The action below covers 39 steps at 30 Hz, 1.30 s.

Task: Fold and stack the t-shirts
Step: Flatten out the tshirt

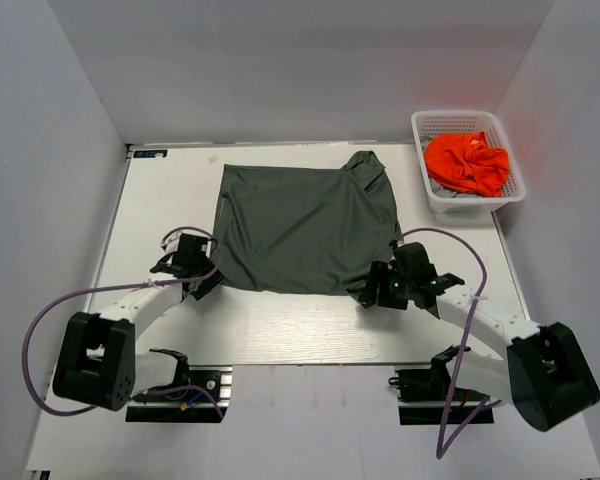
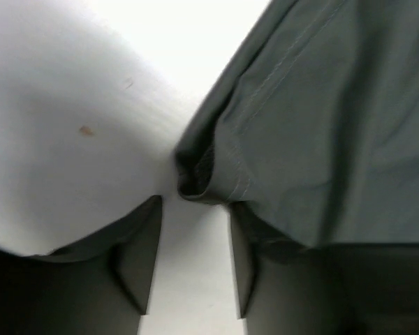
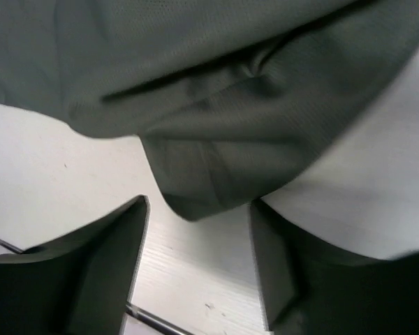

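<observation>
Our left gripper (image 2: 194, 237) and right gripper (image 3: 199, 241) both gape wide, holding nothing.
We see each one low over the white table (image 1: 280, 325), with a near corner of the dark olive-grey t-shirt (image 1: 300, 225) just beyond its parted fingertips, the left one a folded hem. The shirt lies spread flat at mid-table. Farther off to our right, the orange t-shirt (image 1: 467, 163) sits bunched in the white basket (image 1: 475, 206).

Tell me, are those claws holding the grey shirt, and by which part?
Nothing is held. The left gripper and the right gripper are both open, each with a near corner of the grey shirt at its fingertips.
</observation>
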Each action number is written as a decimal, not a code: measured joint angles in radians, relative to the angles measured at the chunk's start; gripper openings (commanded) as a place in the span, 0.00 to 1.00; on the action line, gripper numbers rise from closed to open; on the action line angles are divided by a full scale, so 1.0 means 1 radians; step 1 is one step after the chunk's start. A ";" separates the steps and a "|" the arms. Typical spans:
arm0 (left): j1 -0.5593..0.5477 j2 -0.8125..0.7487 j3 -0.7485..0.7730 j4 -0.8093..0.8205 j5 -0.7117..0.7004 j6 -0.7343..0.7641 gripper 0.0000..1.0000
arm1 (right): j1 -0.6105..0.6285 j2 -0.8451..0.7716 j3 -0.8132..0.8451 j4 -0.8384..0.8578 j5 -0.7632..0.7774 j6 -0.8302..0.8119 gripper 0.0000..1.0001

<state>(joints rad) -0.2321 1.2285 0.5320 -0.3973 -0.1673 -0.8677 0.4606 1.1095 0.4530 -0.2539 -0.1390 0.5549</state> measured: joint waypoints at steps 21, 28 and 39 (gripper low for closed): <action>-0.015 -0.076 0.042 0.117 0.101 0.061 0.00 | 0.033 -0.092 0.197 -0.105 0.204 0.021 0.00; -0.021 -0.256 0.127 -0.013 0.097 0.066 0.00 | 0.032 -0.192 0.347 -0.299 0.317 0.014 0.00; -0.026 -0.371 0.234 -0.181 0.051 0.055 0.00 | 0.033 -0.282 0.549 -0.509 0.507 0.013 0.00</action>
<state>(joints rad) -0.2577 0.8574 0.7662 -0.5781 -0.1162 -0.8131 0.4934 0.8272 1.0016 -0.7624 0.3683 0.5678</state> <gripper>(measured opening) 0.029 0.011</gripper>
